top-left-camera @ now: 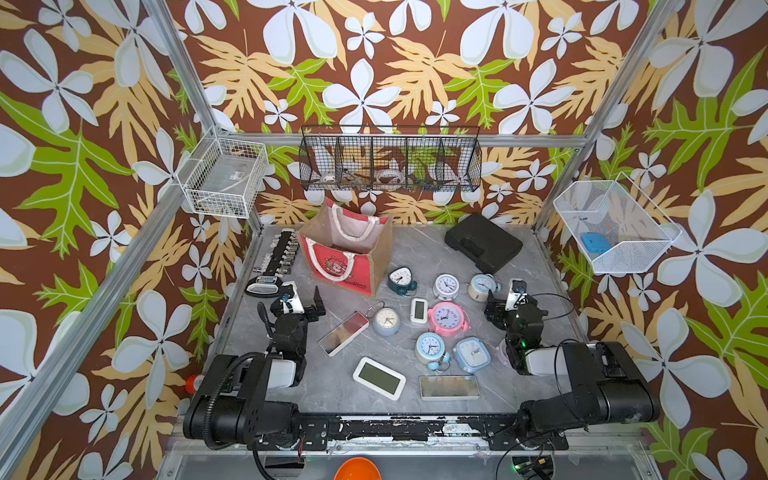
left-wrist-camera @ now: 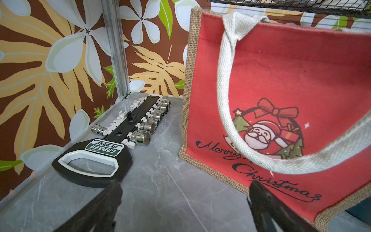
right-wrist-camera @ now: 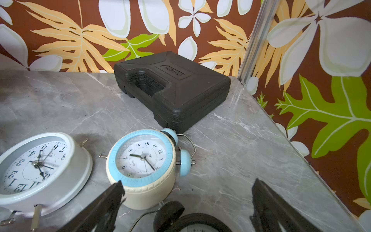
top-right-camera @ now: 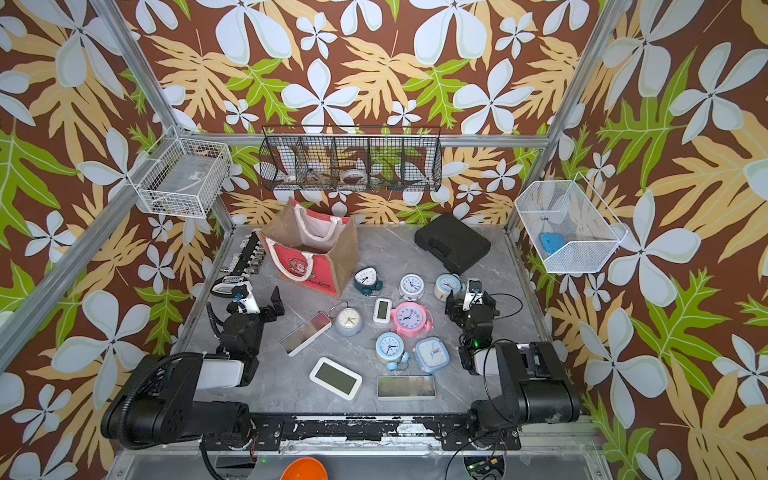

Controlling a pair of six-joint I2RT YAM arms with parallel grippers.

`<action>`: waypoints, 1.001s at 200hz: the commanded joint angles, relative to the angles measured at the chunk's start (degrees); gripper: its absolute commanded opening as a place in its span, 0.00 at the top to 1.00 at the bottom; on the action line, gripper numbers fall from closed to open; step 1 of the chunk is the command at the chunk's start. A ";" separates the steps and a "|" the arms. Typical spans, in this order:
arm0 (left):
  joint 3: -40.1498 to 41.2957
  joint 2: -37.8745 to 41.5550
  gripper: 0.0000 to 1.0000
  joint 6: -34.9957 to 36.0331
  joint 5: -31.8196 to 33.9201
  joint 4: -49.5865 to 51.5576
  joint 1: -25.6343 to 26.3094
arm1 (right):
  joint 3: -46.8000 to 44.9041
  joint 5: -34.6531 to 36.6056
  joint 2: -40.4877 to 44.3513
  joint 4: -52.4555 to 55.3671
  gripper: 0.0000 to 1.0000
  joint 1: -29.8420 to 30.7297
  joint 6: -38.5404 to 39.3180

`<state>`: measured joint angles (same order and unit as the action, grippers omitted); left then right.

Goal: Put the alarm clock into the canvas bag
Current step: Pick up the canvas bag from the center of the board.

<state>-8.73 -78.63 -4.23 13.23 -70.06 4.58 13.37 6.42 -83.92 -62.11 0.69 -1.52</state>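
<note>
The canvas bag (top-left-camera: 345, 253) (top-right-camera: 311, 249) stands open at the back left of the table, red Santa panel and white handles facing my left wrist camera (left-wrist-camera: 281, 90). Several alarm clocks lie mid-table, among them a pink twin-bell one (top-left-camera: 446, 318) and a cream clock with a blue rim (top-left-camera: 482, 286) (right-wrist-camera: 143, 162). My left gripper (top-left-camera: 303, 299) (left-wrist-camera: 185, 186) is open and empty just in front of the bag. My right gripper (top-left-camera: 505, 297) (right-wrist-camera: 188, 183) is open beside the cream clock, with a black clock (right-wrist-camera: 190, 221) low between its fingers, not gripped.
A socket rail (top-left-camera: 276, 259) (left-wrist-camera: 120, 130) lies along the left edge and a black case (top-left-camera: 482, 243) (right-wrist-camera: 172, 86) sits at the back right. Flat digital clocks (top-left-camera: 379, 377) and mirror-like panels (top-left-camera: 343, 332) lie towards the front. Wire baskets (top-left-camera: 390, 160) hang on the walls.
</note>
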 commanded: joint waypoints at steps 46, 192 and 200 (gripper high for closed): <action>-0.29 -0.03 0.00 0.54 -0.66 -1.39 -0.01 | 0.13 -0.40 0.13 -0.74 0.01 -0.05 -0.59; -0.29 -0.04 0.00 0.54 -0.81 -1.38 -0.01 | 0.08 -0.37 0.25 -0.74 0.00 0.05 -0.59; -0.32 -0.03 0.00 0.49 -0.81 -1.37 -0.01 | 0.08 -0.42 0.17 -0.74 0.00 0.00 -0.59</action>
<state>-8.73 -78.63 -4.19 12.58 -70.06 4.58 13.37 6.02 -83.92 -62.11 0.64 -1.54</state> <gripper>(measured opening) 0.998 0.995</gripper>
